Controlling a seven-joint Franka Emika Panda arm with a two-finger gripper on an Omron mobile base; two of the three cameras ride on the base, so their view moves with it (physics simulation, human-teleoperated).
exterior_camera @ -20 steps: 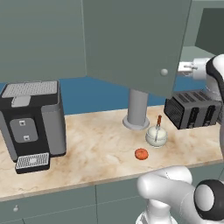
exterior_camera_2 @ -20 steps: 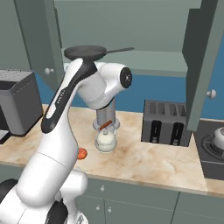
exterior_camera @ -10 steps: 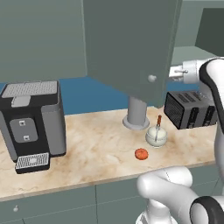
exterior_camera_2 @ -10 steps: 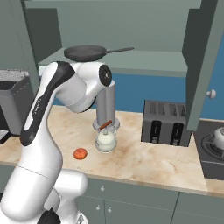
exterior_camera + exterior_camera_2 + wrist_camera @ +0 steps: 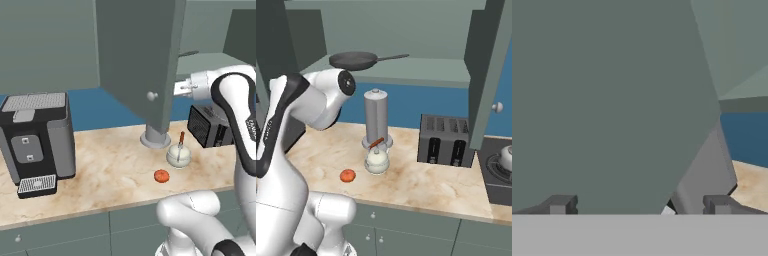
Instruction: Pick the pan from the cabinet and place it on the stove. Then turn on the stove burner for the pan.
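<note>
Here, gripper (image 5: 639, 204) spread wide, close before the cabinet (image 5: 607, 100) door, pan (image 5: 354, 60) on its shelf

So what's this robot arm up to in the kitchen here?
It is pushing the cabinet door further open; the pan sits on the bottom shelf of the open wall cabinet, above the counter. Nothing is picked up: the claw is open and empty, right up against the cabinet's swung-open door. The arm is bent up at shelf height, with the pan untouched. On the counter below are a toaster, a tall metal canister and a coffee machine.
</note>
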